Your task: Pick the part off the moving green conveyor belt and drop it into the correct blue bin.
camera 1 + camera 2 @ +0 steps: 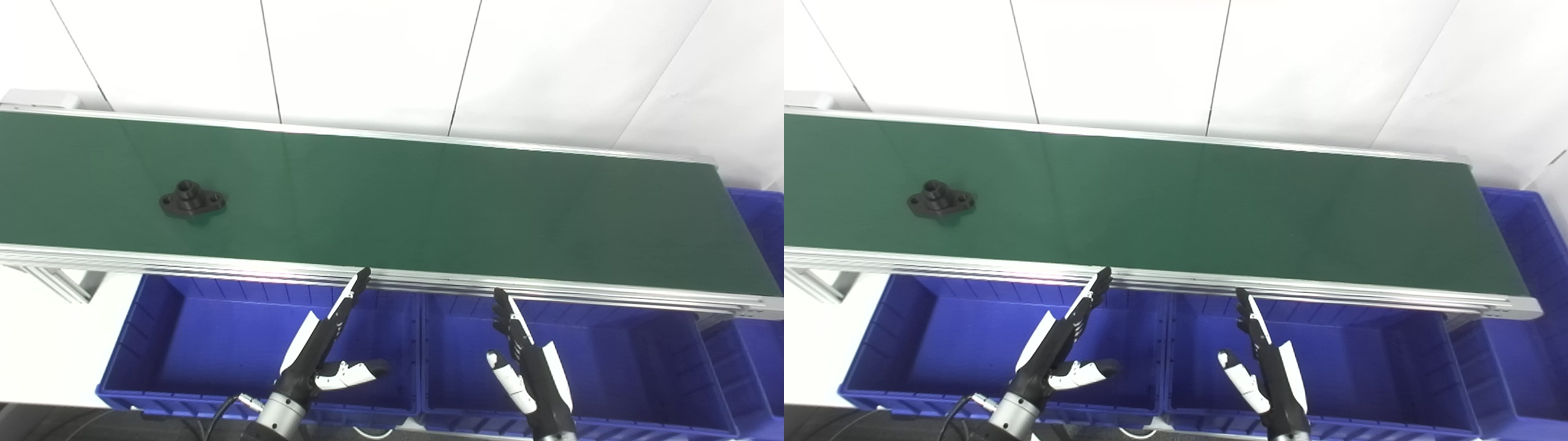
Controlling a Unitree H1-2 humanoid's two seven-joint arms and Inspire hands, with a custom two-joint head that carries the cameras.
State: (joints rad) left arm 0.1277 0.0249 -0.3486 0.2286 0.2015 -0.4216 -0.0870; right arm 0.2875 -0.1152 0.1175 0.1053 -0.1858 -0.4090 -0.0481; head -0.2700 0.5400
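A black flanged part (192,199) with a raised round hub lies on the green conveyor belt (429,208) at its left end; it also shows in the right eye view (941,201). My left hand (324,346) is open and empty, fingers straight, held over the left blue bin (153,343) below the belt's near rail. My right hand (523,361) is open and empty over the middle blue bin (643,361). Both hands are well to the right of the part and below the belt.
A third blue bin (762,245) stands past the belt's right end. An aluminium rail (429,283) runs along the belt's near edge and a frame leg (61,283) stands at the left. A white panelled wall is behind.
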